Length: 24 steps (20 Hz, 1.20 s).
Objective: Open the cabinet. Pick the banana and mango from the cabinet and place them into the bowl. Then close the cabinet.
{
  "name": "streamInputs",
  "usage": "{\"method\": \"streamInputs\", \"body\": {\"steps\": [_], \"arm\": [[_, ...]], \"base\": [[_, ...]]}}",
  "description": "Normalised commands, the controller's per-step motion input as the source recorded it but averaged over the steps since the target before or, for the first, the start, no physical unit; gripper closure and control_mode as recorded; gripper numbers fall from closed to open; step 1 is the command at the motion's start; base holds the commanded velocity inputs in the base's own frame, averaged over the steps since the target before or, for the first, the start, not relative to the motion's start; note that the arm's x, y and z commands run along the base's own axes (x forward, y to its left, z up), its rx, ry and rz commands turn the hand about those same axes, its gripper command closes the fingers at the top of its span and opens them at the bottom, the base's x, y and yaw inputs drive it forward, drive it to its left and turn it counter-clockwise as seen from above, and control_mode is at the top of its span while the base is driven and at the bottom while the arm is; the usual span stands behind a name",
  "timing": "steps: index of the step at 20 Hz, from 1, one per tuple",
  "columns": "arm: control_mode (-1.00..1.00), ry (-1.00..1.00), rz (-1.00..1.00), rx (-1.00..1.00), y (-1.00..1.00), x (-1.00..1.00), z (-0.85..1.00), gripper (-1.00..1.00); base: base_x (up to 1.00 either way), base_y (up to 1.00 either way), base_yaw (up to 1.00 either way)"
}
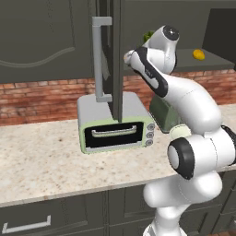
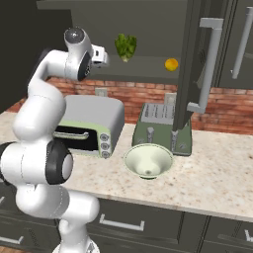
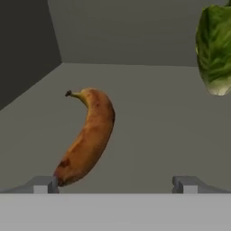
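Note:
The cabinet stands open, its left door [image 1: 115, 60] and right door [image 2: 195, 59] swung out toward me. On its shelf [image 3: 149, 117] lies the brownish-yellow banana [image 3: 89, 135], stem pointing away from me. My gripper [image 3: 116, 185] is inside the cabinet, open and holding nothing. The banana's near end lies just by the left fingertip [image 3: 45, 184]. The right base view has the hand [image 2: 101, 55] reaching in at the shelf's left end. The mango [image 2: 171, 64] sits farther right on the shelf. The pale bowl [image 2: 148, 160] is on the counter below, with nothing in it.
A green lettuce head [image 2: 126, 47] stands on the shelf between banana and mango. A toaster oven [image 2: 91, 126] and a dark green toaster [image 2: 160, 126] stand on the counter behind the bowl. The open doors' bar handles [image 1: 99, 60] jut out over the counter.

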Motion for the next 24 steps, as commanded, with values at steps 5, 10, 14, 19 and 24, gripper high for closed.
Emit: {"method": "streamInputs", "body": {"steps": [5, 10, 14, 19, 24], "arm": [[-1.0, 0.0, -0.05, 0.0, 0.23, 0.23, 0.0, -1.0], [-1.0, 0.0, -0.05, 0.0, 0.17, 0.25, 0.0, -1.0], [-1.0, 0.0, -0.04, 0.0, 0.07, 0.27, -0.08, -1.0], [-1.0, 0.0, -0.05, 0.0, 0.01, 0.31, -0.16, -1.0], [-1.0, 0.0, -0.04, 0.0, 0.0, 0.23, -0.15, -1.0]], "base": [[0.0, 0.0, 0.0], [0.0, 0.0, 0.0], [0.0, 0.0, 0.0], [0.0, 0.0, 0.0], [0.0, 0.0, 0.0]]}}
